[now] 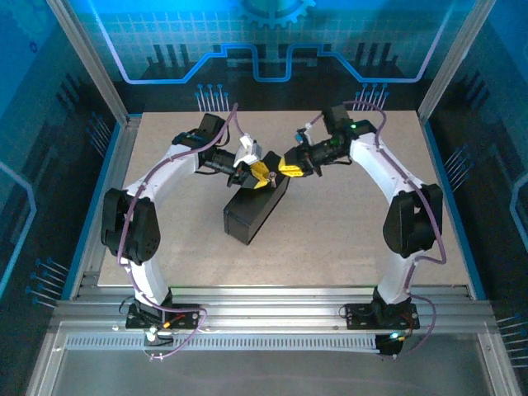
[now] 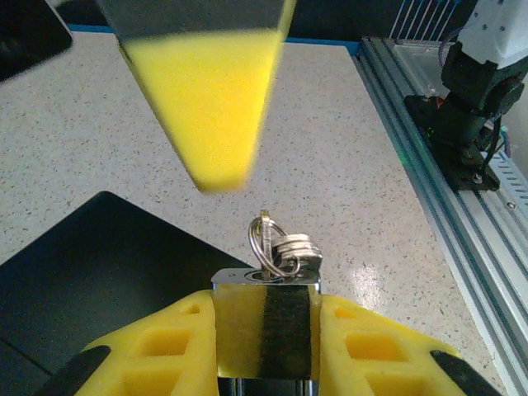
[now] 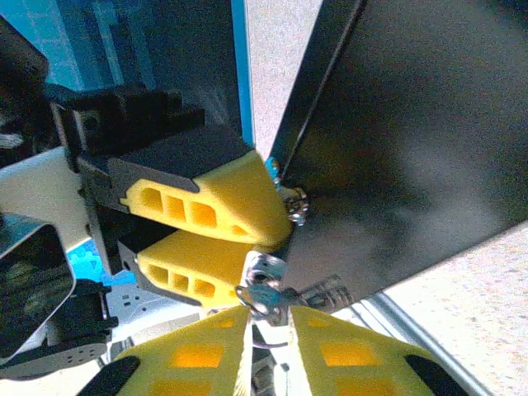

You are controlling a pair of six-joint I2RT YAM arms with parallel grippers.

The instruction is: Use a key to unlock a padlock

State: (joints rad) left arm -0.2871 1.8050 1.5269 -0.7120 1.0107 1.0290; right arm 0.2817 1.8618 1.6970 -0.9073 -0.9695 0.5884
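The yellow-fingered left gripper (image 2: 266, 309) is clenched on the small silver-bodied padlock (image 2: 256, 285), held above the far end of the black rectangular box (image 2: 99, 272); the right gripper (image 3: 266, 330) is clamped on the thin metal key (image 3: 262, 290), best aligned squarely with the keyway before being turned gently

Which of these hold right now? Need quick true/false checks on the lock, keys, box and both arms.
1. Both sets of fingers meet over the far end of the black box. True.
2. The left fingers are clamped on the padlock. True.
3. The padlock lies on the table beside the box. False: it is held in the left fingers.
4. A key ring with keys sits at the padlock's top edge. True.
5. The right fingers are parked at the table's near edge. False: they are at mid-table, facing the left fingers.
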